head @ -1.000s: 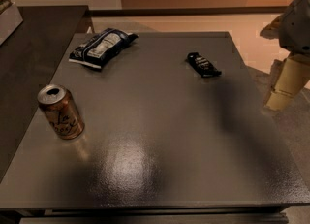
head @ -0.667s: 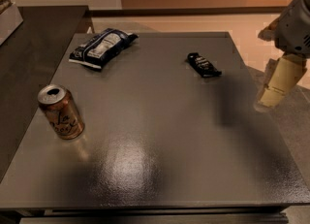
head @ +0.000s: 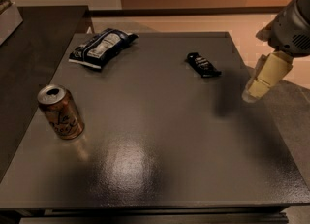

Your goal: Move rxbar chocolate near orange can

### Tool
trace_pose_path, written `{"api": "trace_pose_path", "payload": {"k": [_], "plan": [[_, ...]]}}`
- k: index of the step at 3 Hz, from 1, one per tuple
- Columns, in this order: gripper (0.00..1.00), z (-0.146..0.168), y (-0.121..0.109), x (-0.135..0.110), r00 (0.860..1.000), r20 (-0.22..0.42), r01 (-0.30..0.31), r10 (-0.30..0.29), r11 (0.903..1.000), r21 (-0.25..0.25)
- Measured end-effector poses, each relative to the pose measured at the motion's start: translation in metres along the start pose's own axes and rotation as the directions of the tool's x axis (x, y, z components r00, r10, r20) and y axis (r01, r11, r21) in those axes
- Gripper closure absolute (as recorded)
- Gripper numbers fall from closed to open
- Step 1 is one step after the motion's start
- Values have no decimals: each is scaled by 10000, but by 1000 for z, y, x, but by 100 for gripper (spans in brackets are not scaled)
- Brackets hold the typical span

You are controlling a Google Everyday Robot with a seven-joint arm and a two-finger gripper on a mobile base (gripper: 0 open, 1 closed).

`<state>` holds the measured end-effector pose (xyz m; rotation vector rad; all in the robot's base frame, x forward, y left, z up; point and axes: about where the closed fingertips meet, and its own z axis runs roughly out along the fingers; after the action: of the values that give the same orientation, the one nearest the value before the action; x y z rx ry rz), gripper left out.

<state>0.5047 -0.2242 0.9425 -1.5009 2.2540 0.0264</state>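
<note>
The rxbar chocolate [head: 203, 65], a small flat black wrapper with white lettering, lies on the dark table [head: 160, 136] at the far right of centre. The orange can [head: 61, 112] stands upright near the table's left edge, silver top with an open tab hole. My gripper [head: 253, 91] hangs at the right edge of the table, above the surface, to the right of and nearer than the bar, and apart from it. It holds nothing that I can see.
A puffy dark-blue-and-white snack bag [head: 102, 47] lies at the far left of the table. A dark counter [head: 29, 48] adjoins the table on the left, with a white object [head: 8, 14] on it. Light floor lies beyond the far edge.
My gripper has moved left, from beyond the table's right edge in over it, closer to the bar. The bar, can and bag have not moved.
</note>
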Motion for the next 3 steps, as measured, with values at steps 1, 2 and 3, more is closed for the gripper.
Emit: {"api": "trace_pose_path", "payload": {"k": [1,2,3], "plan": [[0,20,-34,-13,9917,977,-874,834,9955,373],[0,31,-57,-24,9768,1649,-1481,1366,9872,593],[0,48,-71,-31,9691,1817,-1816,1669,9811,673]]}}
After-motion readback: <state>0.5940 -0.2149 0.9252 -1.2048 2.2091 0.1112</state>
